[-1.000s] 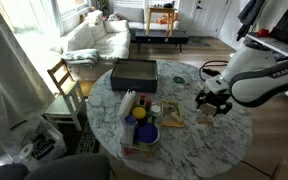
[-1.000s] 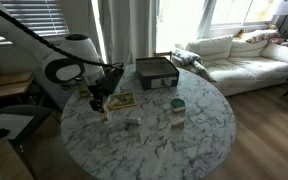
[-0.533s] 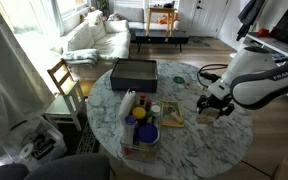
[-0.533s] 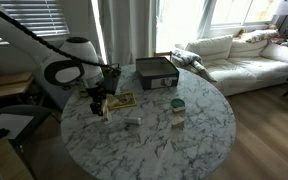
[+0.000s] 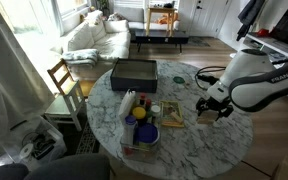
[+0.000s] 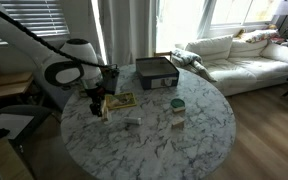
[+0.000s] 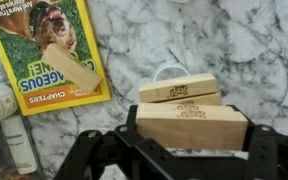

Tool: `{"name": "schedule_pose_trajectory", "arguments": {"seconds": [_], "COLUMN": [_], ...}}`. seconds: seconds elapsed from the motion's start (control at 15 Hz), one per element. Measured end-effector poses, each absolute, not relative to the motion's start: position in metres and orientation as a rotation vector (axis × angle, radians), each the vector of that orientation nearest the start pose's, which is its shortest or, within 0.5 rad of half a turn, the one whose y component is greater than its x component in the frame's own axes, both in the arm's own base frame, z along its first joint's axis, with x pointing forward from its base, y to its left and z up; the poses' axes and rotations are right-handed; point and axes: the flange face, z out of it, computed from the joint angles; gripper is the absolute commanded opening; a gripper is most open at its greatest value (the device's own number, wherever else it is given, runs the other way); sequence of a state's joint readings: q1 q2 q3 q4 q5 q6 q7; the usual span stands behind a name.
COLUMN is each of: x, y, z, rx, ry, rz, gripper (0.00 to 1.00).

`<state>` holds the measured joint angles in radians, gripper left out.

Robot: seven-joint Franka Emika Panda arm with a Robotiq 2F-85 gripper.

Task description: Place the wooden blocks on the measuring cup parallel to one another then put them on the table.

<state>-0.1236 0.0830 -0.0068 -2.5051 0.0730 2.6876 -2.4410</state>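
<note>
Yellow book reads "GEOUS", "CHAPTERS"; stamps on the wooden blocks illegible

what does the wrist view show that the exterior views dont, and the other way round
Only the wrist view: a near wooden block and a far wooden block lying parallel, a white ring behind them, and a third block lying on the yellow book.
Only an exterior view: the robot arm, a dark box, a blue bowl, a wooden chair and a sofa.
Both: the marbled table, the book, and the gripper.
</note>
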Motion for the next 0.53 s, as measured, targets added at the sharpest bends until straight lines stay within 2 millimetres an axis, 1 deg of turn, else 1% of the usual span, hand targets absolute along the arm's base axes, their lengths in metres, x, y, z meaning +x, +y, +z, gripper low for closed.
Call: {"name": "schedule_pose_trajectory", "arguments": {"seconds": [0.27,0.53], "x": [0.4742,0.4768], "y": [-0.0645,-0.0642], "z": [0.2552,0.2555], "rx": [1.255,1.160], "ry": [2.790,2.824], "rz": [0.063,0.040], "gripper": [0.60,0.60]}}
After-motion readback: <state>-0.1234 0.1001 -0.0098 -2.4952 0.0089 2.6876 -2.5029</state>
